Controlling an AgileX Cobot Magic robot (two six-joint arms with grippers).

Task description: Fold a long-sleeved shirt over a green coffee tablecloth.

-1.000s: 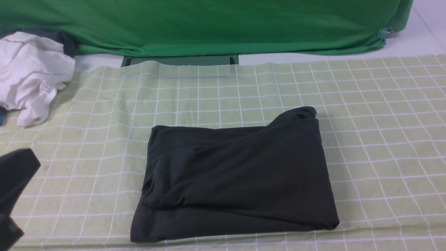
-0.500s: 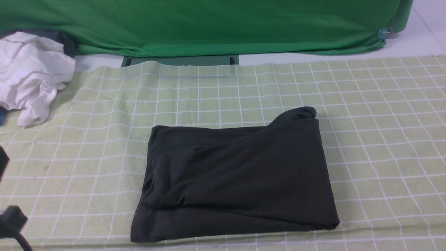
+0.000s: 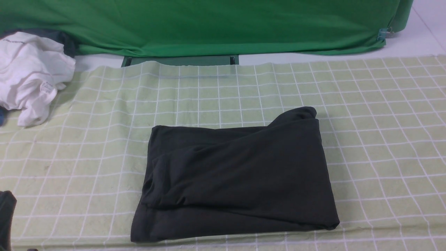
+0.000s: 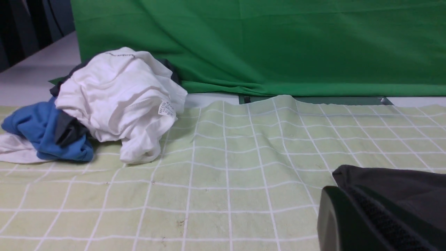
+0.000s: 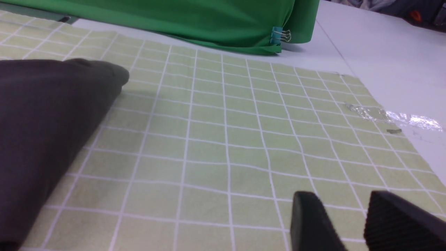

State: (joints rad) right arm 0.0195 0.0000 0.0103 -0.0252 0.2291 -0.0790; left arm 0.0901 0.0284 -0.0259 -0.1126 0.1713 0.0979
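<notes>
At the front view's upper left, a crumpled white garment (image 3: pixel 34 75) with a small label lies over dark fabric (image 3: pixel 65 41); blue fabric beside it is mostly cut off. The left jaws (image 4: pixel 343 190) are pressed together. The folded black shirt (image 3: pixel 237 174) lies at centre on the gridded pale green tablecloth (image 3: pixel 376 146), its print out of sight. The right jaws (image 5: pixel 338 195) are spread. A green cloth (image 3: pixel 216 26) spans the top above the white surface (image 3: pixel 423 28).
</notes>
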